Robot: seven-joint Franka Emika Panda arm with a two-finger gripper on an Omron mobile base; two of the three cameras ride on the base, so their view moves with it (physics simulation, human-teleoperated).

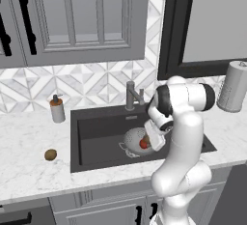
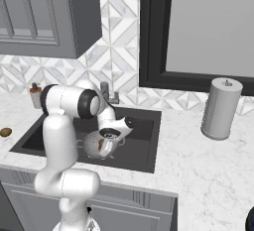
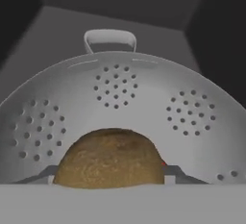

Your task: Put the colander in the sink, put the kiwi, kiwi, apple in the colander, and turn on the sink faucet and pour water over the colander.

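Nearest your hand camera sat a kiwi [image 3: 109,158], held between the two fingertips [image 3: 173,172]; you had the gripper [image 3: 109,177] pinching it by its ends, so its long axis ran from nine to three o'clock across that view. Behind it curved the colander [image 3: 144,103] wall, with one loop handle at twelve o'clock. A sliver of red showed at the kiwi's three o'clock edge.

From your left base view, the colander [image 1: 134,139] stood upright in the sink [image 1: 96,137], near its middle, with the apple [image 1: 144,144] inside it and your gripper [image 1: 155,141] over its rim. A second kiwi [image 1: 50,154] lay on the counter [image 1: 29,171] at nine o'clock of the sink, well apart from it; I could not tell which way it pointed. Your faucet [image 1: 131,95] stood at twelve o'clock behind the sink, its spout angled toward three o'clock.
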